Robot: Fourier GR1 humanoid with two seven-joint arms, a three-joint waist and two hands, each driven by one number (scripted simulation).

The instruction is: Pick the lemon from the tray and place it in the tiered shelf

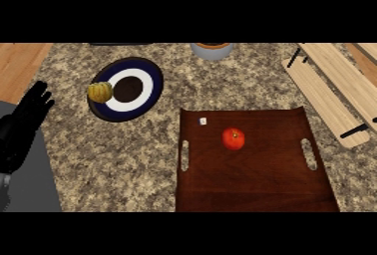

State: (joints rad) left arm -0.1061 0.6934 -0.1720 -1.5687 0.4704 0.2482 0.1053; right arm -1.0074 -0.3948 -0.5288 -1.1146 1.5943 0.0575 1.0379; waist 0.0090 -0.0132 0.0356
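Grasp step was already over. Left hand [26,119] sat at the view's left edge, fingers straight and pointing up, holding nothing, resting well apart from everything. Right hand was not in view.

The lemon was already off the tray: the only fruit left on the tray [254,191] was a red, round one [233,139] with a small stem dimple, more like a tomato or apple than a lemon. It lay in the tray's upper middle, apart from both slot handles. A tiny white speck [203,121] lay near the tray's top left corner; couldn't tell what it was.

The one yellowish thing was a ribbed, round fruit [100,91] on the left rim of the blue-and-white plate [147,74], well left of the tray. It didn't read as a lemon either.

The tiered shelf [331,89], made of pale wood slats on black brackets, stood at the upper right, just beyond the tray's right corner. A grey bowl [212,50] sat at the table's [110,164] far edge.

My read on the next move: leave the red fruit on the tray and finish with the lemon at the shelf. The shelf's side favours the right hand. The lemon is round, so it could roll on the slats.

No brands, labels or writing readable anywhere.
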